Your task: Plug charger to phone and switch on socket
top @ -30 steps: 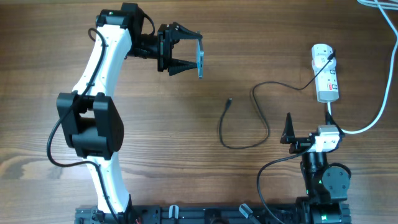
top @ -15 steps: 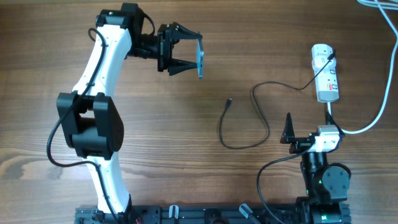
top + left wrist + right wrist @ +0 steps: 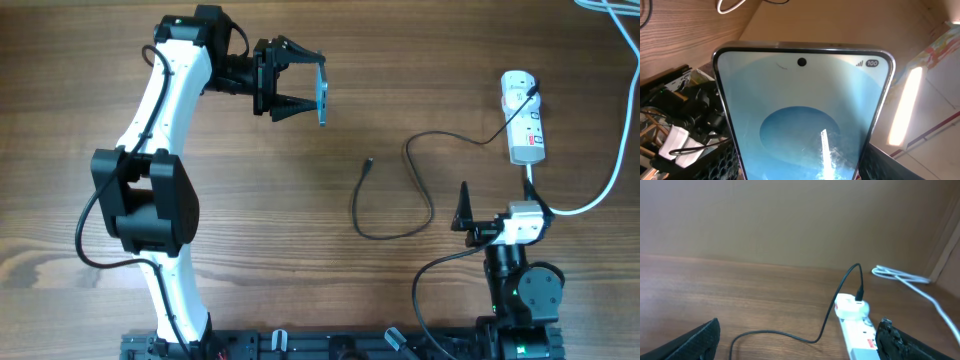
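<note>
Phone held up near the far edge
The phone is clamped tight in the left gripper, standing on its side, left of the middle. The charger lies loose mid-table, its tip free with bare wood around. Its plug sits in the socket by the far right corner. The right gripper sits near the front edge, jaws wide apart.

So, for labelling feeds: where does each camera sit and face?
Overhead: above the table, facing straight down; both arms show, left hand holding the phone.
Left wrist: behind the left hand, facing the phone's screen close up; hand barely visible.
Right wrist: low over the table, facing socket and charger; right hand open, fingers at bottom corners.
Shared: overhead and right wrist both see socket and charger.
</note>
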`<move>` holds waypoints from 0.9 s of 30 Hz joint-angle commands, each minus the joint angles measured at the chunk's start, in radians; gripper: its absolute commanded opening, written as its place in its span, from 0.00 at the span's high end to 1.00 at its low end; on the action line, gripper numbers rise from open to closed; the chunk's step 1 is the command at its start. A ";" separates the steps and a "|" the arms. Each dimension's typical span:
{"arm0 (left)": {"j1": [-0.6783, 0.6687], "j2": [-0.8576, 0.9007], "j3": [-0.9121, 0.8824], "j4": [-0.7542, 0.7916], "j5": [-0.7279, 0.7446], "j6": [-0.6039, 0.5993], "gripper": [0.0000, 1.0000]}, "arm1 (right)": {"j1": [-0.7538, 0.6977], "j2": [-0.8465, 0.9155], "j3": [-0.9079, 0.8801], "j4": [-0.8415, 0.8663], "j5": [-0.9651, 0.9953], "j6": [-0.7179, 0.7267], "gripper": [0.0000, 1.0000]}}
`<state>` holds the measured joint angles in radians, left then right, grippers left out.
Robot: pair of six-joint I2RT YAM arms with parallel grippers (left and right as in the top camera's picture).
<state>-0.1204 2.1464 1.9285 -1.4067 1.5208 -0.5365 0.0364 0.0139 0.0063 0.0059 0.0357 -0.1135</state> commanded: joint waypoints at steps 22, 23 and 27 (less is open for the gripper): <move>0.005 -0.034 0.002 -0.004 0.056 0.009 0.26 | -0.004 -0.003 -0.001 0.304 -1.215 -0.047 0.00; 0.005 -0.034 0.002 -0.004 0.056 0.009 0.26 | -0.004 -0.003 -0.001 0.384 -1.207 0.001 0.00; 0.005 -0.034 0.002 -0.004 0.056 0.009 0.26 | -0.004 -0.003 -0.001 0.675 -1.048 0.246 0.00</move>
<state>-0.1204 2.1464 1.9285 -1.4101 1.5211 -0.5365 0.0341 0.0135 0.0082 0.5831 -1.0069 -0.0738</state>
